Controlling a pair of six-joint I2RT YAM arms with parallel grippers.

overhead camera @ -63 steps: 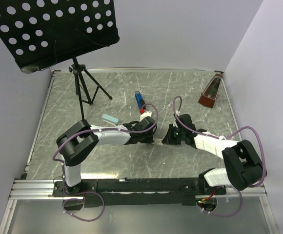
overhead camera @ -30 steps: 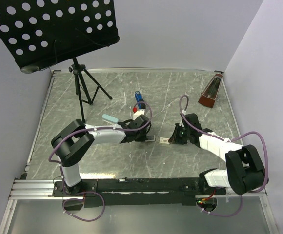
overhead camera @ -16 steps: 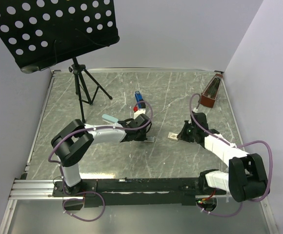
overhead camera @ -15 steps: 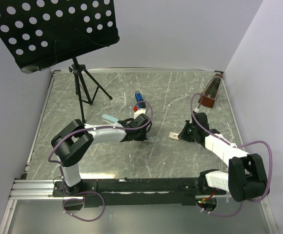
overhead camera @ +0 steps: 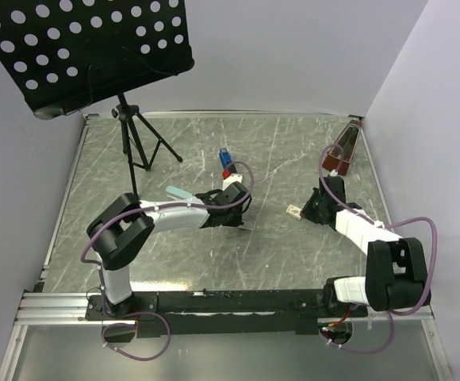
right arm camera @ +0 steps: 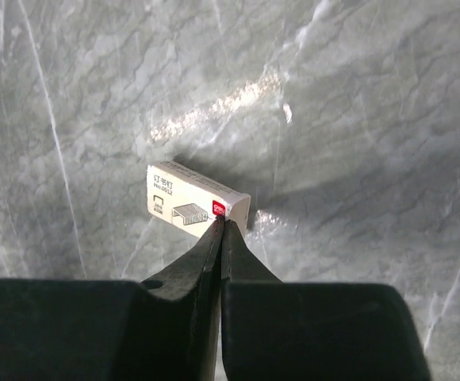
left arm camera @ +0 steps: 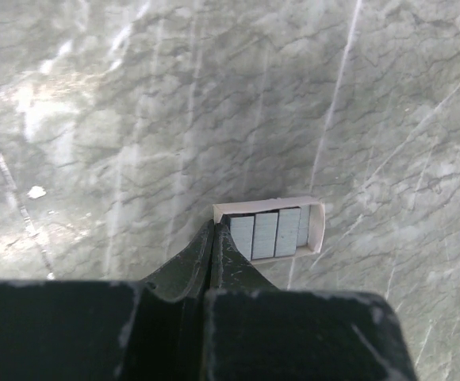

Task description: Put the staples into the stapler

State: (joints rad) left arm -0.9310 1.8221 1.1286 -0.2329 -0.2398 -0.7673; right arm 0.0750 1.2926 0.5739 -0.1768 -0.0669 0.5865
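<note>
Top camera, high above the near edge, overlooks the whole tabletop (overhead camera: 277, 159). Wrist cameras peer closely past left claw (left arm camera: 212, 230) and right claw (right arm camera: 221, 225) at patches of it.

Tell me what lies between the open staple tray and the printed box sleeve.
Nothing. In the top view, only bare marble tabletop separates the staple tray from the box sleeve.

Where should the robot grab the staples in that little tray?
From straight above, probably. The staples lie flat in the tray, and its paper walls fence the sides, leaving only the top open. Pinch one strip across its narrow width. The left gripper, shut on the tray's end wall, steadies it; the right gripper is shut on the box.
</note>
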